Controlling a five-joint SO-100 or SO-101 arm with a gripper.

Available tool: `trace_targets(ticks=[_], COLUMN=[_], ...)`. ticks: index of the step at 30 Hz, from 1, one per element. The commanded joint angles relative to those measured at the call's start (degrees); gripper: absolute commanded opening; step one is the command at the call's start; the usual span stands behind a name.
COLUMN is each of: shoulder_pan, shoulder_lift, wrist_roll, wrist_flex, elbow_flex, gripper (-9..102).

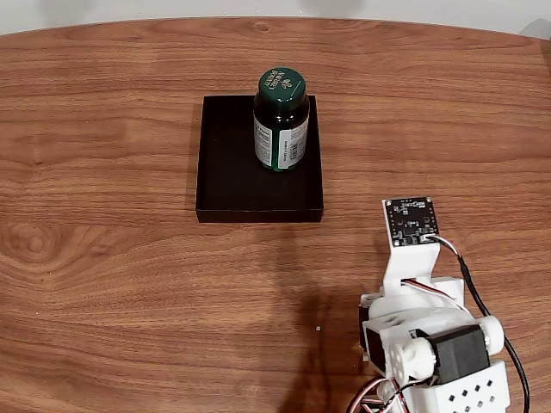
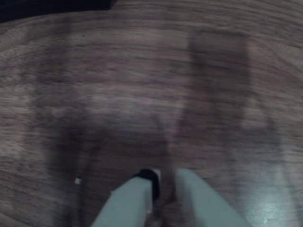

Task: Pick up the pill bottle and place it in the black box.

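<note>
Pill bottle (image 1: 281, 120) (label unreadable) upright in black box (image 1: 225, 176); gripper (image 2: 163, 182) jaws nearly closed, empty

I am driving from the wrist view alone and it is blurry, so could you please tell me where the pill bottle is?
Observer: In the fixed view the pill bottle stands upright inside the black box, near its far right corner.
Operator: Thank you. Is the arm near it?
Observer: No, the arm sits at the lower right, apart from the box.
Operator: Is anything between us?
Observer: Bare wooden table, apart from one tiny pale speck.
</note>
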Motion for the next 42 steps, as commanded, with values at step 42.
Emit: trace_targets(ticks=[42], shoulder_pan=[-8.2], shoulder_lift=[-0.1], wrist_roll=[-2.5], wrist_flex=[9.2], elbow_flex=[-0.7], gripper=[0])
